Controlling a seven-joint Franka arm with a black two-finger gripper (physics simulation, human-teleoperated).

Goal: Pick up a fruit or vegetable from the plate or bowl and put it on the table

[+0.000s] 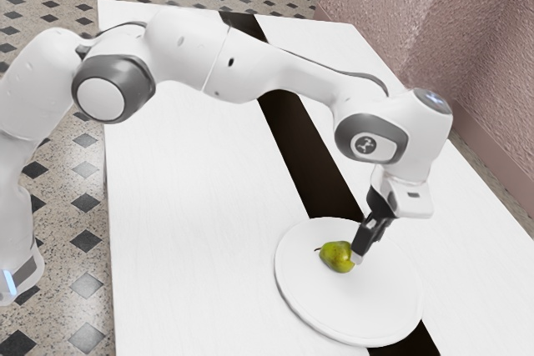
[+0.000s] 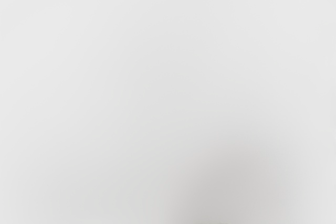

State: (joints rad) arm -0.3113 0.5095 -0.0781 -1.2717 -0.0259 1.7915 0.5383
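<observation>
Leftmost in the exterior view, speckled stone floor (image 1: 58, 177) with dark diamond insets borders one smooth white tabletop (image 1: 188, 206). One glossy white arm (image 1: 183, 49), capped with grey discs, rises at that side, stretches over the tabletop and bends downward at its wrist. Beneath it runs one dark, straight-edged band (image 1: 292, 135). Next comes one pear (image 1: 335, 255), yellow-green and mottled, lying on one round white plate (image 1: 380, 314), its thin stem toward the exterior view's left. The black tool (image 1: 357, 258) slants down right beside it; whether wide or narrow, I cannot tell. Rightmost stands rough pinkish wall (image 1: 476, 47).
</observation>
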